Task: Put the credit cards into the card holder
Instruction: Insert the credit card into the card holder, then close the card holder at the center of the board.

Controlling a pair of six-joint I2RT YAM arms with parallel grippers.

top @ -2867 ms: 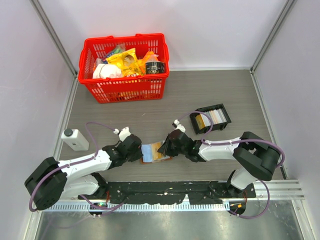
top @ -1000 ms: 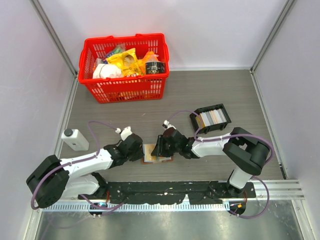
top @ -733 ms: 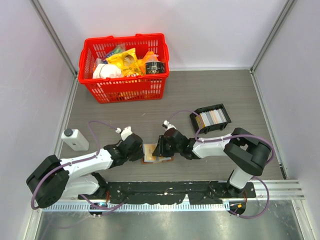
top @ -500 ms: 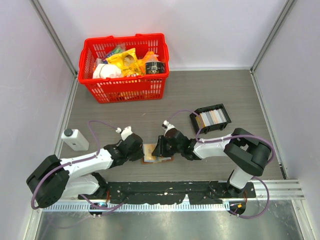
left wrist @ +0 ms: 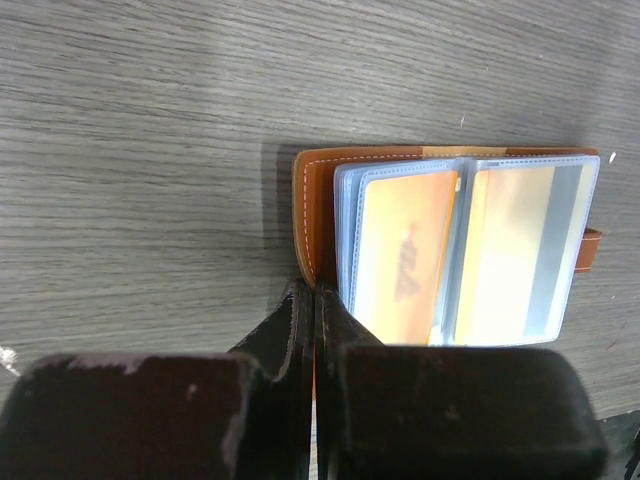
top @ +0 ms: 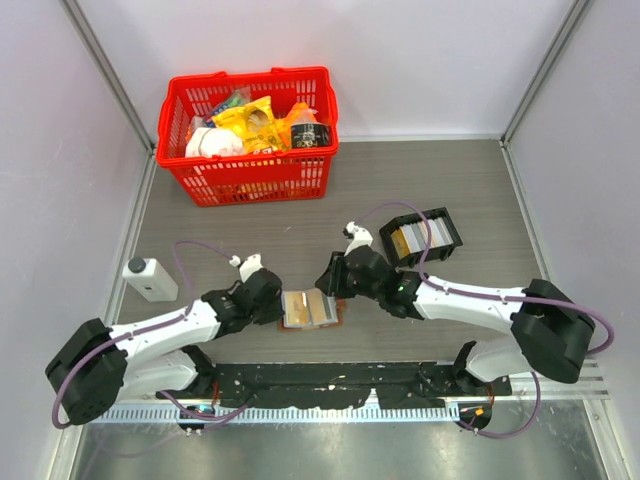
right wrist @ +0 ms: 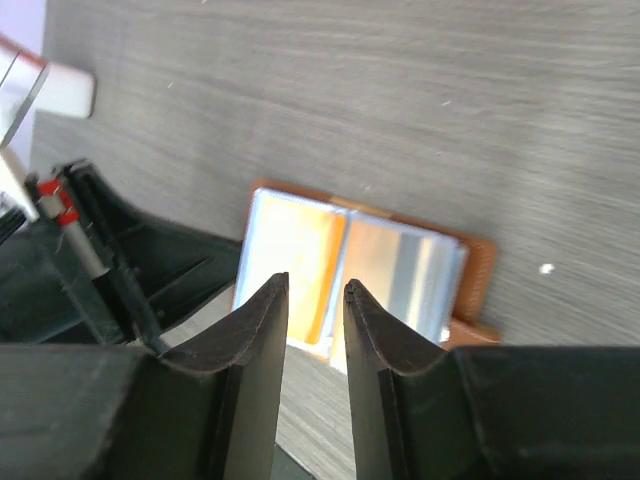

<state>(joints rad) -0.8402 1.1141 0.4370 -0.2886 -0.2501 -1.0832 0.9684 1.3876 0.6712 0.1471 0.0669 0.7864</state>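
Down near the front edge of the bench (top: pixel 470 190) the card holder (top: pixel 310 309) lies open between the two arms, its brown leather cover underneath and clear plastic sleeves spread on top. From overhead it reads only as a small tan and orange patch. The left wrist view shows far more: an orange card (left wrist: pixel 402 256) sits in the left-hand sleeve, the right-hand sleeve shows orange and grey through the plastic, and a little snap tab (left wrist: pixel 592 250) sticks out at the far side.

The left gripper (top: pixel 273 306) sits at the holder's left edge. In its own view the jaws are pressed together with only a hairline between them, pinching the near corner of the leather cover. The overhead picture hides that grip under the arm.

The right gripper (top: pixel 328 284) hangs above the holder's far right corner, apart from it. Its wrist view shows the jaws almost together, a narrow slit between them and nothing in it, with the open holder on the bench below.

Only the overhead view takes in the rest: a black tray (top: pixel 421 236) behind the right arm with more cards (top: pixel 419 235) standing in a row, a red basket (top: pixel 249 135) of packets at the back, and a small white device (top: pixel 150 279) at the left.
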